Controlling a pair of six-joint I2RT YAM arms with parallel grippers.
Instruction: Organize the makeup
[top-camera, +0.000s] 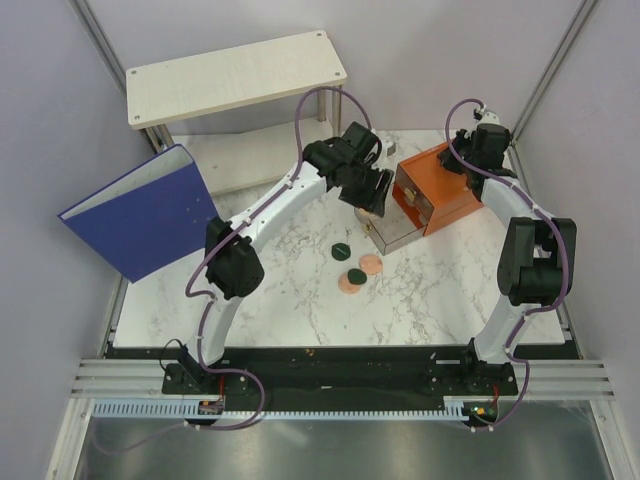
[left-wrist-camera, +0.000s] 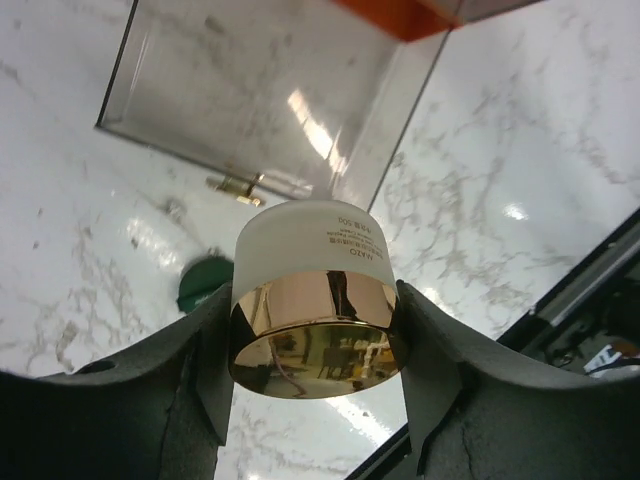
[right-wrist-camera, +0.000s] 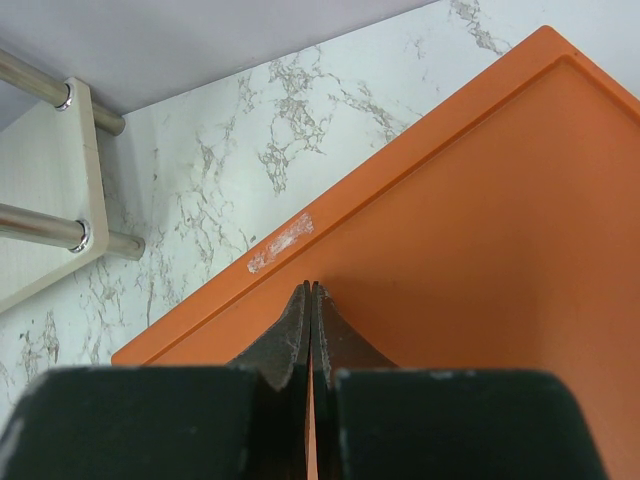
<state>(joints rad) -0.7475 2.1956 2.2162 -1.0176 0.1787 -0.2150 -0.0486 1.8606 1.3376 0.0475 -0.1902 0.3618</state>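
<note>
The left gripper (left-wrist-camera: 315, 330) had its fingers clamped on the round gold-lidded jar (left-wrist-camera: 310, 250), one finger on each side of the shiny lid, so that the frosted body pointed away from the wrist and toward the clear drawer (left-wrist-camera: 240, 90) below. The drawer stood pulled out of the front of the orange box (right-wrist-camera: 480, 230) and looked bare inside. The jar hung above the table just in front of the drawer's open end, which suggests it was being brought there to be dropped in.

The right gripper (right-wrist-camera: 310, 300) had its fingers pressed together with nothing between them. Their tips rested on the top of the orange box near its back edge, most likely to pin the box down so that it would not slide while the drawer was being loaded.

Toward the middle of the marble table (top-camera: 280, 300), in front of the drawer, lay the makeup yet to be sorted: one dark green disc (top-camera: 341, 249), a second dark green disc (top-camera: 356, 273) and two peach-pink discs (top-camera: 371, 264) in a loose cluster. The bottles could not be made out. A blue binder (top-camera: 140, 215) leaned at the left edge, apart from all this
</note>
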